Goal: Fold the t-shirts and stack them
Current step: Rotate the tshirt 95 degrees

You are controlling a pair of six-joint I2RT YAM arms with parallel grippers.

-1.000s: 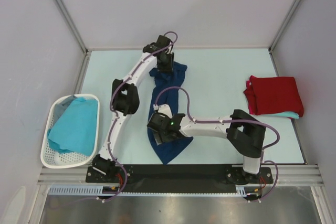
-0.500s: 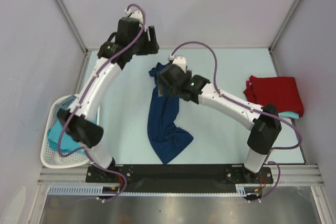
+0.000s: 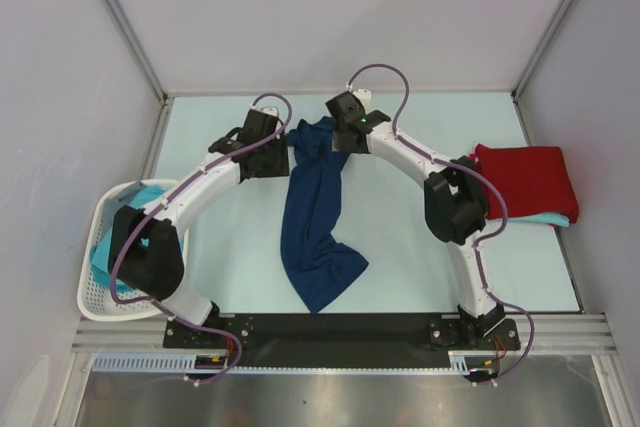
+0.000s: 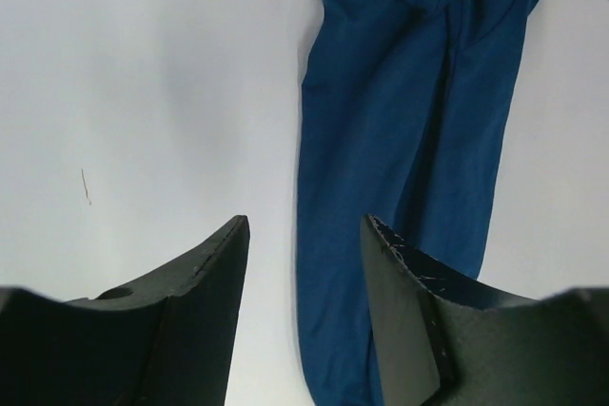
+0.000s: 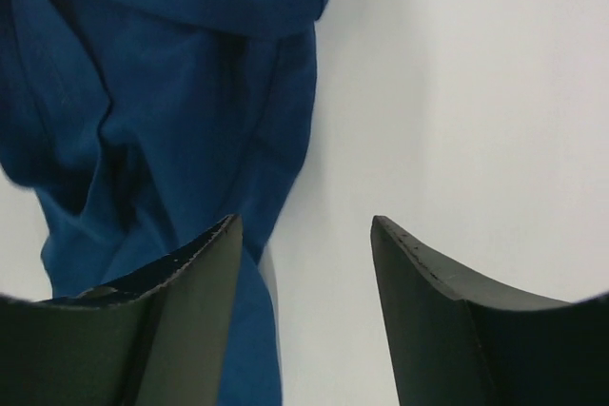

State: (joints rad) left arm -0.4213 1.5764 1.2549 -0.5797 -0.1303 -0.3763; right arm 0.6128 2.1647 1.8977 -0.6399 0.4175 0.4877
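Navy t-shirt [image 3: 318, 222] lies rumpled and elongated at centre frame on the desk [image 3: 420, 247]. Left tool [image 4: 304, 223] and right tool [image 5: 304, 222] flank its upper end. Both have jaws apart, gripping nothing. Red t-shirt [image 3: 525, 179] sits folded at right.

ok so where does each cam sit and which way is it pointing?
Top external: fixed above and behind the bases, looking down on the table; left arm and right arm show whole.
Left wrist: on the left wrist, looking down past the open left gripper at the navy t-shirt and bare table.
Right wrist: on the right wrist, looking down past the open right gripper at the shirt's bunched end.
Shared: all three see that shirt.
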